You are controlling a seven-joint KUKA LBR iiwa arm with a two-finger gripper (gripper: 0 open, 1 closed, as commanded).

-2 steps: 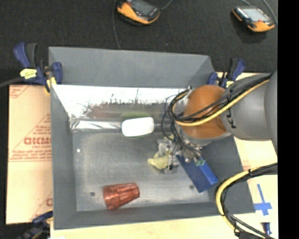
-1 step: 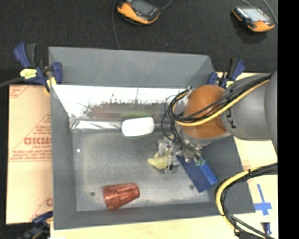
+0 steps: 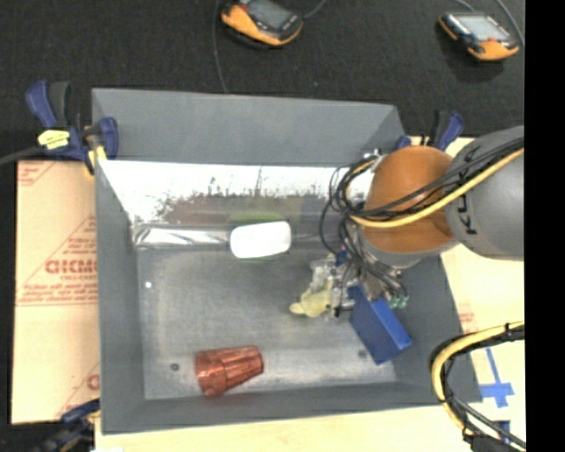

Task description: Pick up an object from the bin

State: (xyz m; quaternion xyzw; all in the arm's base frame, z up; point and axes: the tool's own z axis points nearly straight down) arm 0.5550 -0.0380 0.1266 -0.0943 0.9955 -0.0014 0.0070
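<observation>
A white rounded oval piece [image 3: 260, 239] lies by the far wall of the grey metal bin [image 3: 119, 300]. A red ribbed plastic cup [image 3: 229, 370] lies on its side near the front. An orange-and-black handheld device [image 3: 262, 19] and a second such device [image 3: 479, 35] rest on the black surface [image 3: 132, 44] beyond.

Bright glare along the bin's far wall [image 3: 177, 210] (streaked reflections), dim surroundings.

The gripper [image 3: 335, 290] shows as a tangle of metal parts under the orange cover [image 3: 408, 199] of the arm [image 3: 496, 212], and where it meets the pale yellow crumpled thing [image 3: 307, 305] near the right wall of the bin [image 3: 212, 309] cannot be made out (contact or gap: undetermined). The blue block [image 3: 381, 331] just beside it has its upper end hidden beneath the gripper body. Cover and cables [image 3: 459, 188] mask the bin's back right corner, and the arm is cut off at the right edge.
</observation>
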